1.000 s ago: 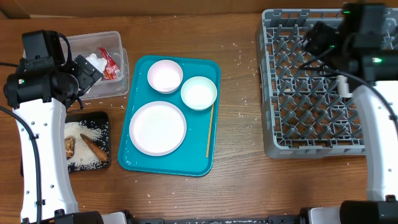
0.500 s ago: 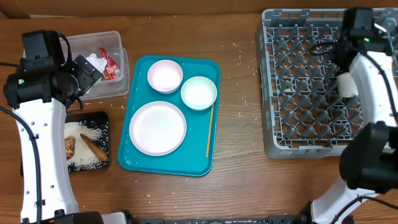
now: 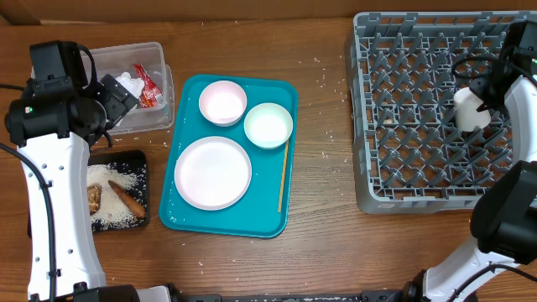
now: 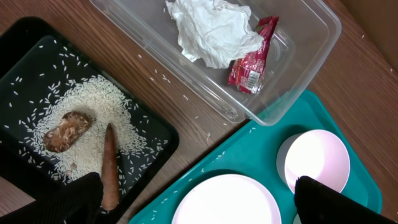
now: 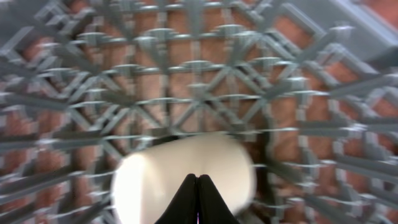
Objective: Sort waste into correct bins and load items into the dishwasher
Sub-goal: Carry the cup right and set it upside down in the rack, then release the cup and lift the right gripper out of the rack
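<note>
- Right gripper point(image 5: 197, 186) pressed together, just above cup point(image 5: 152, 180) lying in rack point(image 5: 186, 68).
- Left gripper point(image 4: 198, 185) spread wide, hovering over black tray point(image 4: 28, 68) and teal tray point(image 4: 249, 154) edge.
- Plate point(image 3: 212, 172), two bowls point(image 3: 222, 102), stick point(image 3: 284, 176) on teal tray.

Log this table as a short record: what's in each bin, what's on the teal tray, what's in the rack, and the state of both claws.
clear tub: napkin, red wrapper
black tray: rice, lumpy scrap, long scrap
teal tray: large plate, left small dish, right small dish, wooden stick
dish rack: white cup
left claw: open, holding nothing
right claw: shut, empty, over the cup
</note>
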You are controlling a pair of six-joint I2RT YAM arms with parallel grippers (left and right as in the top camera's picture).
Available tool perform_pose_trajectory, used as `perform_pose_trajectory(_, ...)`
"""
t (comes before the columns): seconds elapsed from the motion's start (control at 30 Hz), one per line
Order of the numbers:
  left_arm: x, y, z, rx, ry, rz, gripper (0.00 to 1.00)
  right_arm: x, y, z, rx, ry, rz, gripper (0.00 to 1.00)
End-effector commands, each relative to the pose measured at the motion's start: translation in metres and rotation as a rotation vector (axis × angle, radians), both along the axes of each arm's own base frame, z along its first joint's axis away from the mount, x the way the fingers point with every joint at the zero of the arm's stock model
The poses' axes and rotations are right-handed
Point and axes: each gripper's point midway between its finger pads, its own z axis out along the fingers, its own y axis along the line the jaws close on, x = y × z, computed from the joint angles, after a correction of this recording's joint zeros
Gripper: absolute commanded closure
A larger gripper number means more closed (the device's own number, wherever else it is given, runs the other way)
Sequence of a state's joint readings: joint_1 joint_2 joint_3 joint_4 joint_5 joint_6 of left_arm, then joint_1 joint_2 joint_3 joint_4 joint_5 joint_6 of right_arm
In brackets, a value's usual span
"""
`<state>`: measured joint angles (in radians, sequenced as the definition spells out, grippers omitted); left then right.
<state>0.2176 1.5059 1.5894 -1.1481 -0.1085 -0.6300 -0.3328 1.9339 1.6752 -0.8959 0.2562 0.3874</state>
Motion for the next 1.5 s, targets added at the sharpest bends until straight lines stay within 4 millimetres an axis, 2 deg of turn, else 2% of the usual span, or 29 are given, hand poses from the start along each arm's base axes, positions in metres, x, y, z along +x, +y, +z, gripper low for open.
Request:
perform_pose_trajectory(0.0, 0.001, -0.001, 0.001, -0.006, -0.006, 0.009, 0.0, 0.026, 0.036, 0.014, 0.104, -0.101, 0.178, 0.96)
perform_pose_trajectory(0.07, 0.001, -0.001, 0.001, -0.006, -0.006, 0.009, 0.0, 0.034, 0.046, 0.016, 0.128, -0.13, 0.235, 0.96)
perform_pose_trajectory(0.17, 0.001, -0.001, 0.001, -0.006, -0.006, 0.009, 0.0, 0.036, 0.048, 0.017, 0.126, -0.133, 0.239, 0.96)
perform_pose_trajectory(0.33, 0.001, -0.001, 0.001, -0.006, -0.006, 0.009, 0.0, 0.03, 0.049, -0.003, 0.148, -0.069, 0.238, 0.96)
perform_pose_trajectory(0.43, 0.001, -0.001, 0.001, -0.006, -0.006, 0.009, 0.0, 0.018, 0.039, -0.016, 0.116, 0.001, 0.188, 0.96)
perform_pose_trajectory(0.83, 0.001, -0.001, 0.001, -0.006, -0.006, 0.009, 0.0, -0.01, 0.004, -0.011, -0.054, 0.116, 0.033, 0.96)
perform_pose_trajectory(0.93, 0.001, -0.001, 0.001, -0.006, -0.006, 0.009, 0.0, -0.017, 0.0, -0.002, -0.07, 0.127, -0.009, 0.96)
perform_pose_trajectory(1.0, 0.001, -0.001, 0.001, -0.006, -0.006, 0.009, 0.0, -0.018, 0.0, 0.011, -0.067, 0.11, -0.03, 0.96)
perform_pose_trajectory(1.13, 0.001, -0.001, 0.001, -0.006, -0.006, 0.009, 0.0, -0.019, 0.002, 0.051, -0.075, 0.044, -0.068, 0.96)
perform_pose_trajectory(1.3, 0.001, -0.001, 0.001, -0.006, -0.006, 0.009, 0.0, -0.021, 0.014, 0.106, -0.081, -0.054, -0.055, 0.96)
perform_pose_trajectory(1.37, 0.001, -0.001, 0.001, -0.006, -0.006, 0.009, 0.0, -0.016, 0.017, 0.112, -0.071, -0.089, -0.031, 0.96)
perform_pose_trajectory(1.47, 0.001, -0.001, 0.001, -0.006, -0.006, 0.009, 0.0, -0.002, 0.026, 0.1, -0.031, -0.089, 0.053, 0.96)
